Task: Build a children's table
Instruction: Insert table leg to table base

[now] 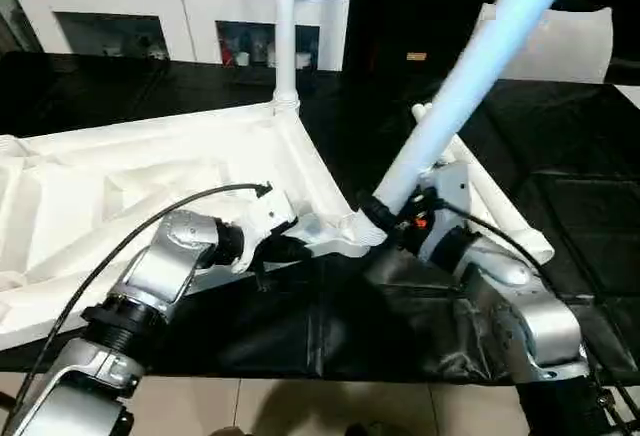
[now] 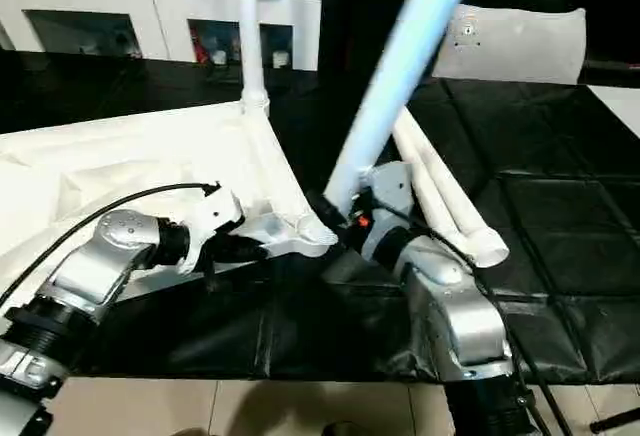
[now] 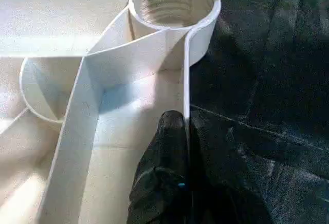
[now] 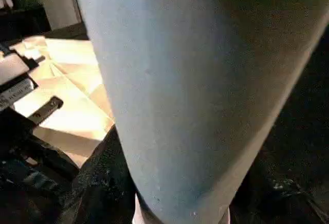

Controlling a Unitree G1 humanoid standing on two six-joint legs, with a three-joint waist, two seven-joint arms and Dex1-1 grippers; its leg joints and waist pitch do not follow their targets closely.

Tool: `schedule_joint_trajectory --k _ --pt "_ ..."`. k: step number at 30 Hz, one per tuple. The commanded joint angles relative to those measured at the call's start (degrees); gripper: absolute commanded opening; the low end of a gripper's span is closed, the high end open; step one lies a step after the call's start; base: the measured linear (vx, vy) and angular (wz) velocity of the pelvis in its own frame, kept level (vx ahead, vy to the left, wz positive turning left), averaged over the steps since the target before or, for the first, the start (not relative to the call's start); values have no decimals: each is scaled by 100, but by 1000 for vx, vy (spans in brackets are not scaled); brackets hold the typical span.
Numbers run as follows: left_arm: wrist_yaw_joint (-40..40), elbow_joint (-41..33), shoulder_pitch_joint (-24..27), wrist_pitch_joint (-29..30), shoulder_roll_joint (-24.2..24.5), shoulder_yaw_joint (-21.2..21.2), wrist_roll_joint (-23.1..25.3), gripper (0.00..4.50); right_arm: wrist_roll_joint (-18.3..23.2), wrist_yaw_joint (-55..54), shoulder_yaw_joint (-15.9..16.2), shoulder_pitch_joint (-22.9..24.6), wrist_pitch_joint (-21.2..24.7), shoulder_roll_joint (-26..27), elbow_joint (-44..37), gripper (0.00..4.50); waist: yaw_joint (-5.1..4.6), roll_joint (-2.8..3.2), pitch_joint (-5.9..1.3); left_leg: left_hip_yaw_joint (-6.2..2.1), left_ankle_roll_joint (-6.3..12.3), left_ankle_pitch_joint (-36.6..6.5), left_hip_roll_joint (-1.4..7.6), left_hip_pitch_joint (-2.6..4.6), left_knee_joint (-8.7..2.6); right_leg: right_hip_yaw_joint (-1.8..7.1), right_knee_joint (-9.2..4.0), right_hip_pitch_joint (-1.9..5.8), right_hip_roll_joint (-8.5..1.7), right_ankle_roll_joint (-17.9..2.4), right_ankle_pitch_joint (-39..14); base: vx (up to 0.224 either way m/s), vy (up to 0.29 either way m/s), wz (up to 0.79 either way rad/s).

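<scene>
**A:** Which step is this?

**B:** Fitting a leg, I'd judge. Nearest, the left gripper [image 1: 285, 249] is pinched shut on the side wall of the tabletop [image 1: 120, 186], which lies underside-up on the black-covered bench [image 1: 560, 216]. The left wrist view shows one black finger [image 3: 167, 147] inside the rim, the wall running up past it.

**A:** And the socket?

**B:** Just beyond that gripper along the wall, the round threaded corner socket [image 3: 174, 0] stands empty.

**A:** The other arm?

**B:** The right gripper [image 1: 385, 218] is nearly closed around the thick end of a leg [image 1: 470, 66], holding it tilted, up and away to the right. Its foot sits just beside that corner, not yet in it.

**A:** Farther out?

**B:** Beyond the right gripper, spare legs [image 1: 490, 201] lie on the bench. At the far corner one leg [image 1: 285, 26] already stands upright in its socket.

**A:** Next move?

**B:** Probably swing the held leg upright over the empty socket, seat its end squarely, then twist while the left gripper steadies the top. Started tilted, the thread could bind.
</scene>
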Motion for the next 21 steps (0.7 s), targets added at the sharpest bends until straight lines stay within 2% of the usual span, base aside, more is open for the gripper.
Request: schedule_joint_trajectory --k 1,3,4,5,6,7,8,10,12,13,15,16,17,21 --pt "-47 128 17 -113 79 -125 193 0 -66 72 26 -140 -137 -56 29 193 1 64 -373 -46 114 -1364 115 -9 -406 271 -539 278 -396 -562 -2506 0 0 0" --pt "-539 57 106 -794 222 -251 126 0 76 253 -42 -284 -31 -63 259 193 4 52 -383 -51 139 -1328 121 -8 -409 272 -533 286 -399 -584 -2406 0 0 0" --pt "-539 57 106 -794 222 -251 126 0 76 253 -42 -284 -31 -63 259 193 -5 62 -389 -56 133 -1294 130 -22 -417 280 -501 296 -403 -621 -2304 0 0 0" --pt "-712 34 133 -955 275 -294 93 0 147 329 -77 -327 -3 -55 340 193 7 72 -389 -45 138 -1285 133 1 -408 287 -510 275 -402 -648 -2252 0 0 0" --pt "-865 22 155 -953 284 -261 -38 0 221 534 -52 -408 49 -113 545 193 6 76 -401 -40 119 -1215 143 -1 -408 293 -451 295 -398 -818 -1915 0 0 0" --pt "-865 22 155 -953 284 -261 -38 0 221 534 -52 -408 49 -113 545 193 17 87 -399 -37 113 -1201 153 10 -412 295 -449 291 -400 -866 -1833 0 0 0" --pt "-985 19 146 -975 308 -271 -107 0 205 696 22 -462 55 -185 691 193 27 44 -398 -14 123 -1201 154 18 -398 302 -441 281 -393 -935 -1706 0 0 0" --pt "-1042 20 141 -1003 335 -291 -111 0 198 775 61 -490 82 -220 756 193 51 67 -390 -21 117 -1185 155 8 -409 299 -426 306 -405 -972 -1710 0 0 0" --pt "-1101 133 103 -1111 362 -289 -86 0 242 1067 171 -575 257 -322 926 193 44 59 -390 -30 112 -1191 151 -2 -416 293 -419 329 -404 -942 -1756 0 0 0" --pt "-1074 184 87 -1175 364 -285 -56 0 272 1153 190 -585 276 -335 949 193 41 21 -383 -21 139 -1212 141 3 -404 293 -437 319 -409 -905 -1893 0 0 0" --pt "-1058 311 49 -1290 364 -270 -28 0 305 1344 237 -595 270 -365 979 193 47 17 -384 -17 147 -1204 141 -3 -399 296 -458 317 -419 -824 -2060 0 0 0" --pt "-1045 383 28 -1340 352 -246 -24 0 305 1417 270 -602 273 -389 990 193 47 -31 -382 -16 151 -1196 146 -2 -401 292 -474 311 -421 -776 -2167 0 0 0" --pt "-1036 441 10 -1363 338 -221 -33 0 296 1468 297 -607 261 -405 1000 193 56 -3 -376 -24 156 -1205 143 2 -403 287 -476 305 -424 -740 -2283 0 0 0" --pt "-1080 569 -40 -1382 303 -155 -82 0 235 1554 354 -648 186 -421 1102 193 61 -19 -372 -22 140 -1209 140 2 -400 283 -502 288 -433 -654 -2509 0 0 0"
